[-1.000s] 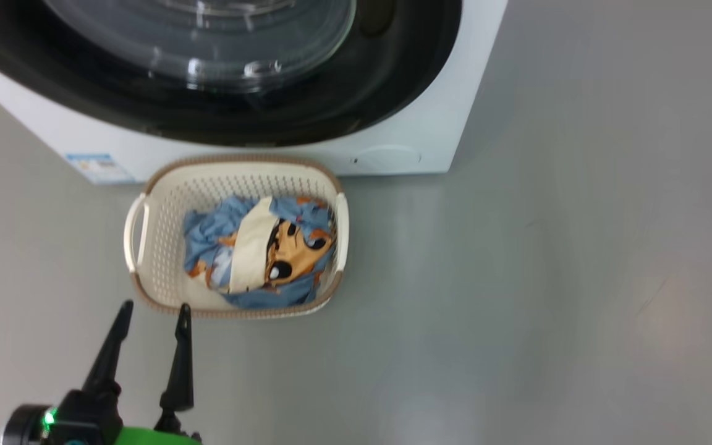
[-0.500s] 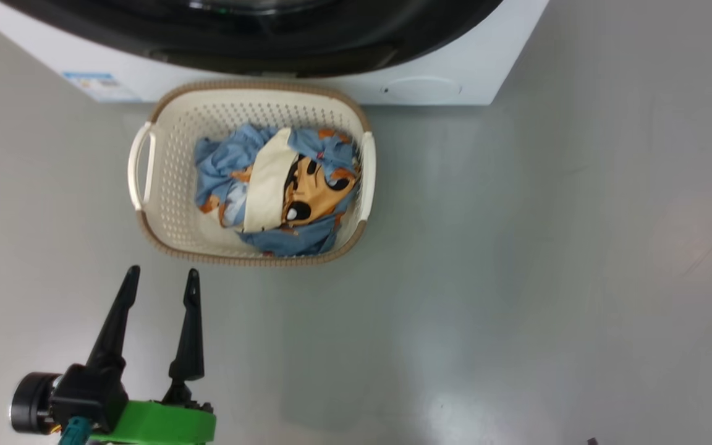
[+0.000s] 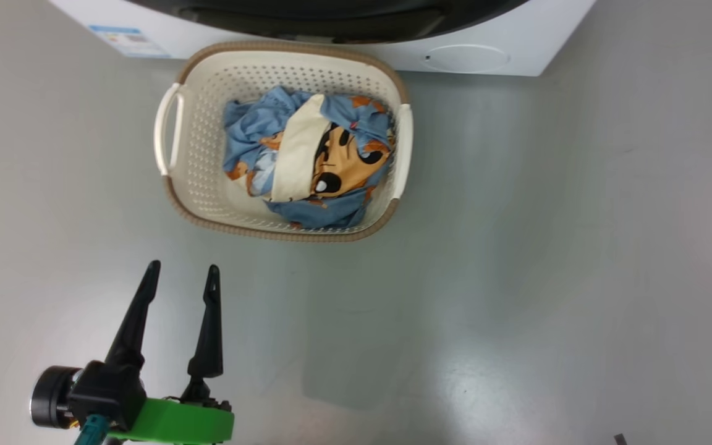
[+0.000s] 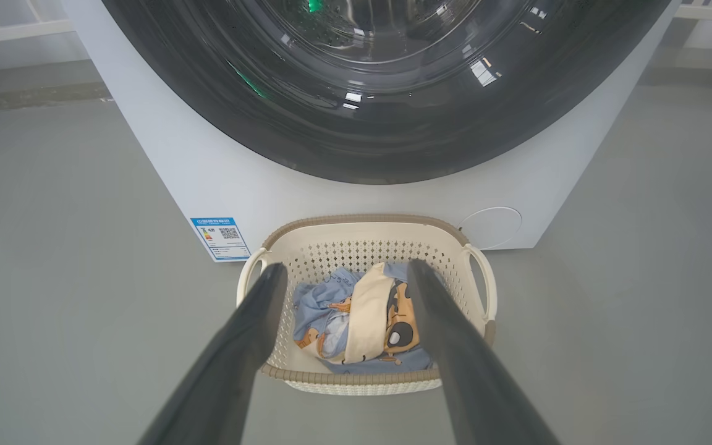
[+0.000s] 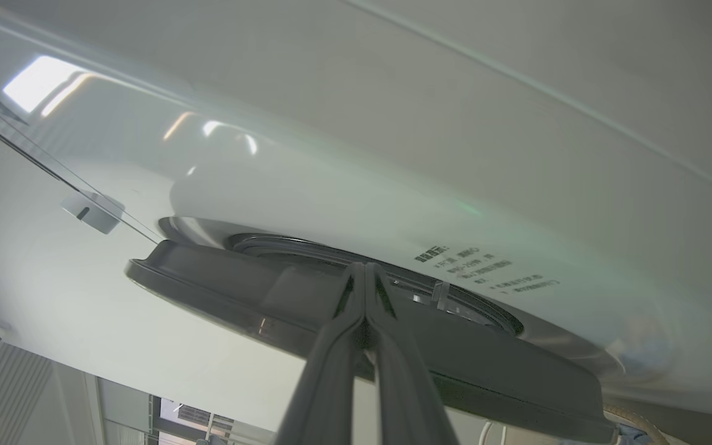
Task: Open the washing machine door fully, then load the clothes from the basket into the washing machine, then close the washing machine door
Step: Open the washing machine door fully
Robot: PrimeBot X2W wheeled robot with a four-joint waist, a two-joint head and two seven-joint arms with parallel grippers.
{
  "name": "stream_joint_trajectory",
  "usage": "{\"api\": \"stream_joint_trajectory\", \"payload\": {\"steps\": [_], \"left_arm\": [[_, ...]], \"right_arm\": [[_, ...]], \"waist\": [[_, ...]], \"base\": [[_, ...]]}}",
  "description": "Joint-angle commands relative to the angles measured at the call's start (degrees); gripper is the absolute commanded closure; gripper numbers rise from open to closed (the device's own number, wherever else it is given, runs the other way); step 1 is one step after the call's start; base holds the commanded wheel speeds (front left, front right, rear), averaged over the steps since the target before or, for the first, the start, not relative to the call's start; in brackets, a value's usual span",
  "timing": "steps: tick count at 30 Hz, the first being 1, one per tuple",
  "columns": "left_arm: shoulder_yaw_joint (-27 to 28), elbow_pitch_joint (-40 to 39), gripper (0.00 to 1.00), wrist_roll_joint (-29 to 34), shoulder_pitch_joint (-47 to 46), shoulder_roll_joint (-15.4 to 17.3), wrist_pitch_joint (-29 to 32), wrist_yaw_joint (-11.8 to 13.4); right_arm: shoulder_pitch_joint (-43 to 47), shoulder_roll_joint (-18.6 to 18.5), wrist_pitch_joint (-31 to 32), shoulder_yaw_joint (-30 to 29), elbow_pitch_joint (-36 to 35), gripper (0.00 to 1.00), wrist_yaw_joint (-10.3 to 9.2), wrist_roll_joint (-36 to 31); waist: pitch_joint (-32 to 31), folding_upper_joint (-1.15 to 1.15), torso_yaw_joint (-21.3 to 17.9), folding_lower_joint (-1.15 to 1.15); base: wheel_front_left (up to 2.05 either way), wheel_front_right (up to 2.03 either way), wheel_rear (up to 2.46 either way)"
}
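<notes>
At lower left, the left gripper (image 3: 181,272) hovers above the floor, jaws wide and empty, near the basket (image 3: 282,233). The clothes (image 3: 306,161) lie inside it, just before the washing machine (image 3: 517,59). The right gripper (image 5: 365,272), jaws pressed together and holding nothing, points at the dark rim of the washing machine door (image 5: 238,296). Opening the door seems to be the step in hand; next it needs swinging fully wide.

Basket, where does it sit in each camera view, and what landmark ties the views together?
Head view: basket upper middle, ahead of the left fingers.
Left wrist view: basket lower centre, framed between the open fingers.
Right wrist view: the washing machine door, dark rim close up.
Shared landmark: the white washing machine.
</notes>
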Motion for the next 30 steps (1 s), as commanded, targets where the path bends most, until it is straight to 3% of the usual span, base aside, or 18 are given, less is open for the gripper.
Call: {"api": "stream_joint_trajectory", "payload": {"steps": [1, 15, 30], "left_arm": [[1.3, -1.8, 0.0, -1.0, -0.7, 0.7, -0.4, 0.8], [-1.6, -2.8, 0.0, -3.0, -0.8, 0.7, -0.4, 2.5], [-2.0, -2.7, 0.0, -3.4, -1.4, 0.7, -0.4, 3.8]], "right_arm": [[-1.5, 0.1, 0.7, 1.2, -1.7, 1.0, 0.1, -0.7], [-5.9, -1.1, 2.0, 3.6, -1.8, 1.0, 0.1, -1.5], [-5.8, -1.2, 6.1, 6.1, -0.3, 1.0, 0.1, 0.0]], "waist": [[0.9, 0.0, 1.4, 0.0], [3.1, 0.0, 5.6, 0.0], [2.8, 0.0, 5.3, 0.0]], "base": [[0.0, 0.0, 0.0], [0.0, 0.0, 0.0], [0.0, 0.0, 0.0]]}}
